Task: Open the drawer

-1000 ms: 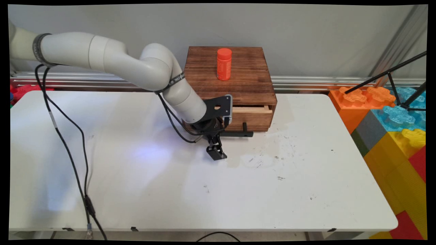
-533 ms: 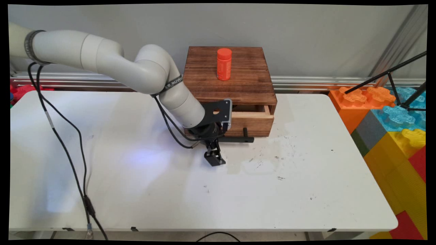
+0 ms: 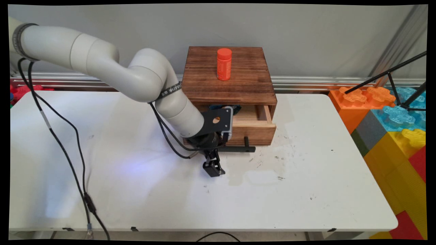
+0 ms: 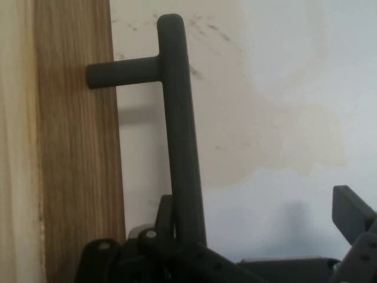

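Note:
A dark wooden box (image 3: 228,85) stands at the table's far middle, and its single drawer (image 3: 253,126) is partly pulled out, showing a pale wood inside. The drawer's black bar handle (image 3: 240,149) (image 4: 179,135) runs along its front. My gripper (image 3: 214,160) (image 4: 256,203) is open, low over the table at the handle's left end. In the hand view the bar lies against the inner side of the left finger (image 4: 165,212), while the right finger (image 4: 353,212) stands well apart. A dark bluish thing (image 3: 235,108) shows in the drawer, mostly hidden by my wrist.
An orange capped bottle (image 3: 224,64) stands upright on the box's top. Large toy blocks (image 3: 391,126) are stacked off the table's right edge, with black tripod legs (image 3: 388,73) above them. Black cables (image 3: 68,143) hang over the table's left part.
The drawer has slid out toward the table's near side, showing more of its inside. My gripper and the handle have moved the same way together.

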Tool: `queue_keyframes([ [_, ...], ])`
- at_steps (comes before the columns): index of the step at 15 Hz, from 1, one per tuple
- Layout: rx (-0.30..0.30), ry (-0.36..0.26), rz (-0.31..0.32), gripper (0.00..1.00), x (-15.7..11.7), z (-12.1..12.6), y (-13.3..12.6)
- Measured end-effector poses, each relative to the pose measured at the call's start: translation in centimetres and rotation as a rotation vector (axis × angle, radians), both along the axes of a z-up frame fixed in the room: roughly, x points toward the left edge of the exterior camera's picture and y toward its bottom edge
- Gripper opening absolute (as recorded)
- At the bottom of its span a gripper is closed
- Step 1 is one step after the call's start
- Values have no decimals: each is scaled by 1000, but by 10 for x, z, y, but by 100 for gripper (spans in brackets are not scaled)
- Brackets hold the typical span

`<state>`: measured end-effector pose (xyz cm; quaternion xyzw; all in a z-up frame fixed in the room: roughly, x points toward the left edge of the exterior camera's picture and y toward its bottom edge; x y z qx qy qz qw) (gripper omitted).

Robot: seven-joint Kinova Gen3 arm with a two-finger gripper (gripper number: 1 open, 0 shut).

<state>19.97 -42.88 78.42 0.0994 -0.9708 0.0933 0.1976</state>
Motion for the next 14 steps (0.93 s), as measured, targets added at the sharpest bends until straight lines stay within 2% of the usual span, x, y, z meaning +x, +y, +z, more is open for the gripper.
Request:
queue_keyframes([
  [14, 57, 27, 54, 100, -31, 3, 50],
])
